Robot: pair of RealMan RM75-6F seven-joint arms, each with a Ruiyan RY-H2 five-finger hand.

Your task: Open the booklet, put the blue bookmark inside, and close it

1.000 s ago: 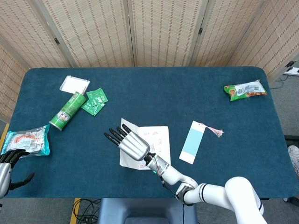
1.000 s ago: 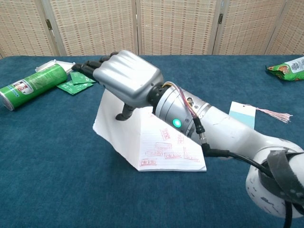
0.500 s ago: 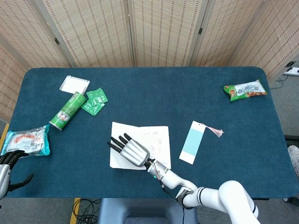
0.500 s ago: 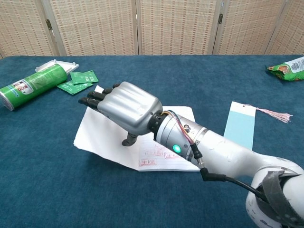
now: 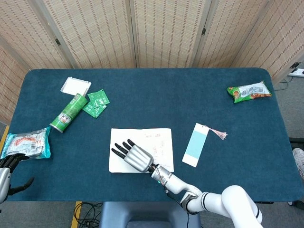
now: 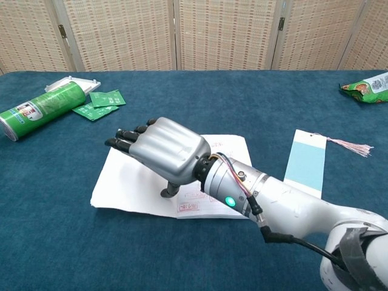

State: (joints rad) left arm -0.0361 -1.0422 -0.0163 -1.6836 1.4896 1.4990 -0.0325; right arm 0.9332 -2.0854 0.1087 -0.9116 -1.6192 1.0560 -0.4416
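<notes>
Palm-down, right hand (image 6: 165,148) presses the open booklet's page flat.

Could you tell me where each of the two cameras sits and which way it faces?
Head view: high above the near edge, looking steeply down on the whole table; shows the right hand on the booklet and the left hand.
Chest view: low at the near edge, looking across toward the screens; right hand fills the foreground.
Shared: right hand, booklet, blue bookmark, green can.
</notes>
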